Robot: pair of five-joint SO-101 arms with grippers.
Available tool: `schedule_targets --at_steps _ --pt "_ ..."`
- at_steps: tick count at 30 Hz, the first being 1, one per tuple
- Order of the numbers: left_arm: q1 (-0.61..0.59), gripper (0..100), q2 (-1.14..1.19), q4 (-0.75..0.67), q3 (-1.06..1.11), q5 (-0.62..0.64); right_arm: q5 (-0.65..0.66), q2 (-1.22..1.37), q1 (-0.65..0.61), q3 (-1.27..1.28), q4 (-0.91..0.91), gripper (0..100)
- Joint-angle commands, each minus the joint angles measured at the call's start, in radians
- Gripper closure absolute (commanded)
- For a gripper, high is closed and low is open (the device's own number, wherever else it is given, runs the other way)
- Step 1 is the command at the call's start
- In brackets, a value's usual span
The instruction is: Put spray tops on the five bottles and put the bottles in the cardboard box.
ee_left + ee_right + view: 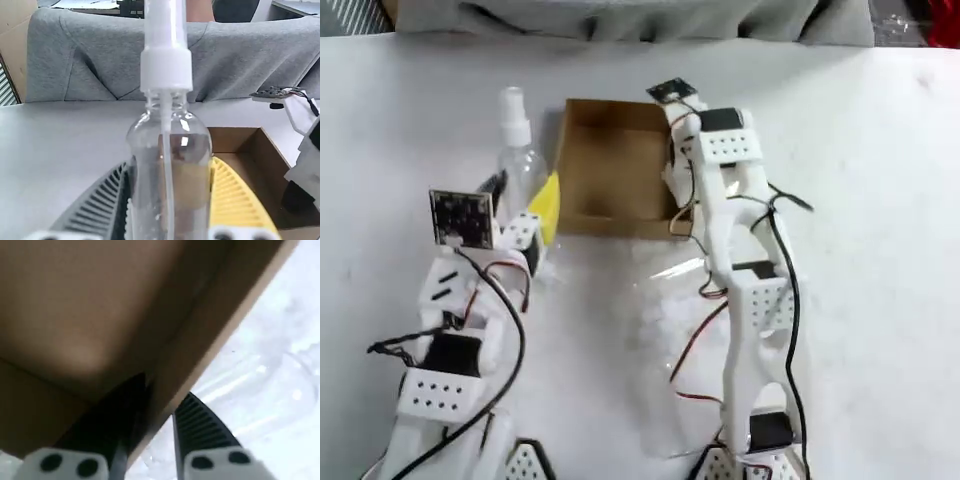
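Left wrist view: the left tool (170, 200) clamped the bottle (167, 150) upright, spray top (166, 65) pointing up; the right tool (162, 400) pinched the cardboard box (100, 300) wall.

Left arm (450, 340), right arm (750, 290): white shells, dotted vent holes, black and red cables. Left claw (168, 170) grey-yellow ribbed; right claw (165, 387) black.

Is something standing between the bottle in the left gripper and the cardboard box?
Nothing visible does. The bottle in the left gripper is beside the cardboard box; the right gripper clamps the box's opposite wall, off that path.
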Motion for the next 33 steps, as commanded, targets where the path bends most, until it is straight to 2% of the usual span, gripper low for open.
schedule_targets --at_steps 1,5,10,19,24,26,28,33 --pt "-0.005 98 0.008 -0.034 -0.009 0.009 0.046 -0.024 -0.013 -0.043 0.027 98.2" --pt "-0.005 98 0.008 -0.034 -0.009 0.008 0.072 -0.048 -0.016 -0.005 0.033 98.1" --pt "-0.005 98 0.01 -0.034 -0.009 0.008 0.055 -0.18 -0.019 0.163 0.004 98.1" --pt "-0.005 98 0.01 -0.034 -0.002 0.008 0.089 -0.417 -0.03 0.551 -0.271 97.1" --pt "-0.004 98 0.01 -0.078 0.025 0.008 0.032 -0.403 -0.028 0.562 -0.275 76.6" --pt "-0.001 98 0.01 -0.098 0.035 0.008 0.043 -0.404 -0.033 0.56 -0.275 72.5" --pt "-0.001 98 0.01 -0.117 0.044 0.008 0.037 -0.429 -0.036 0.549 -0.268 74.6" --pt "0.005 98 0.01 -0.196 0.063 0.009 0.029 -0.504 -0.038 0.445 -0.107 85.3"
